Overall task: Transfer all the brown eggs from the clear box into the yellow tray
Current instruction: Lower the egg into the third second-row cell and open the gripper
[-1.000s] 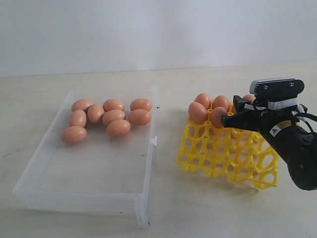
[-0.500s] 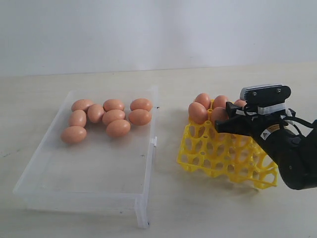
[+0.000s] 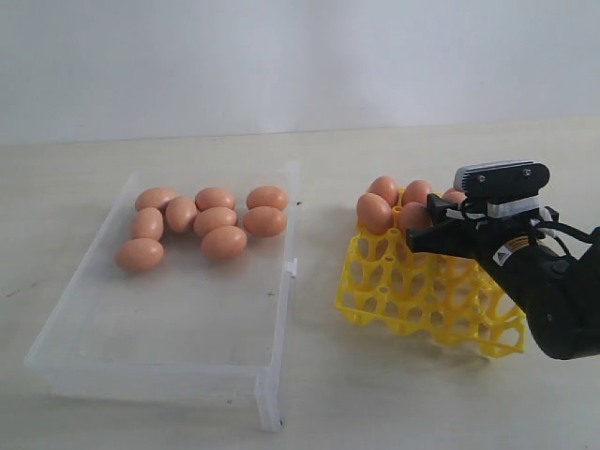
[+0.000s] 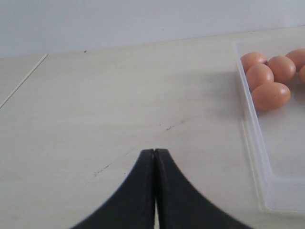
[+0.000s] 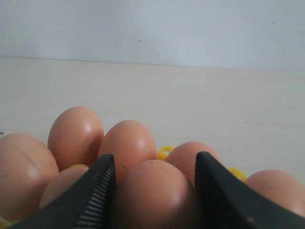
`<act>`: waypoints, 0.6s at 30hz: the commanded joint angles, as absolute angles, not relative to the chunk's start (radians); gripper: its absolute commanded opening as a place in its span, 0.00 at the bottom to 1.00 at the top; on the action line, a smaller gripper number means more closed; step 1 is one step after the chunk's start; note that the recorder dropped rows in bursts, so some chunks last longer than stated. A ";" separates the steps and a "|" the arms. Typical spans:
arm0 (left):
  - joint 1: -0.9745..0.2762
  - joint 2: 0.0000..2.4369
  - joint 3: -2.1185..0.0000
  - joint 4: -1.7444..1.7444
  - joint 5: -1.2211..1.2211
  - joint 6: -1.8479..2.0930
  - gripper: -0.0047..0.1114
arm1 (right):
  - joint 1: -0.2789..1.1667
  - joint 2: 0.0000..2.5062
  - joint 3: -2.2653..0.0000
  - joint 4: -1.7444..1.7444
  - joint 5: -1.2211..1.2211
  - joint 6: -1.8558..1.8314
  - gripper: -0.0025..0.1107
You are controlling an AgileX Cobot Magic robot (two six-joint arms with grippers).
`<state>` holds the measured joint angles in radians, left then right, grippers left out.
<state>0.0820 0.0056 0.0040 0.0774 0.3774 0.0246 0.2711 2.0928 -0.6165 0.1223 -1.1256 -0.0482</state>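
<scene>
Jaws clenched on one brown egg [image 5: 150, 200] at right gripper [image 5: 155, 161], low over yellow tray [image 3: 412, 292]; pinched together, empty, at left gripper [image 4: 155, 153]. Nine brown eggs [image 3: 215, 220] lying in clear box [image 3: 150, 375]. Likely light, smooth, brittle: best taken gently across the middle.

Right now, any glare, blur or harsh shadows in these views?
Exterior view: soft even light, faint shadows, the clear box walls barely stand out from the table. Left wrist view: the left gripper is featureless black. Right wrist view: the close brown eggs look slightly soft, mild sheen, no hard glare.
</scene>
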 commanded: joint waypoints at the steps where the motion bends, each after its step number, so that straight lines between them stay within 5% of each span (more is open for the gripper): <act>1: 0.076 0.000 0.000 0.071 0.379 0.023 0.04 | 0.266 2.094 -0.621 0.113 -1.142 -0.045 0.02; 12: 0.076 0.000 0.000 0.071 0.379 0.023 0.04 | 0.266 2.094 -0.621 0.117 -1.126 -0.043 0.03; 18: 0.076 0.000 0.000 0.071 0.379 0.023 0.04 | 0.266 2.094 -0.621 0.113 -1.124 -0.043 0.26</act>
<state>0.0820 0.0056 0.0040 0.0774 0.3774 0.0246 0.2711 2.0928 -0.6165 0.1223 -1.1178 -0.0460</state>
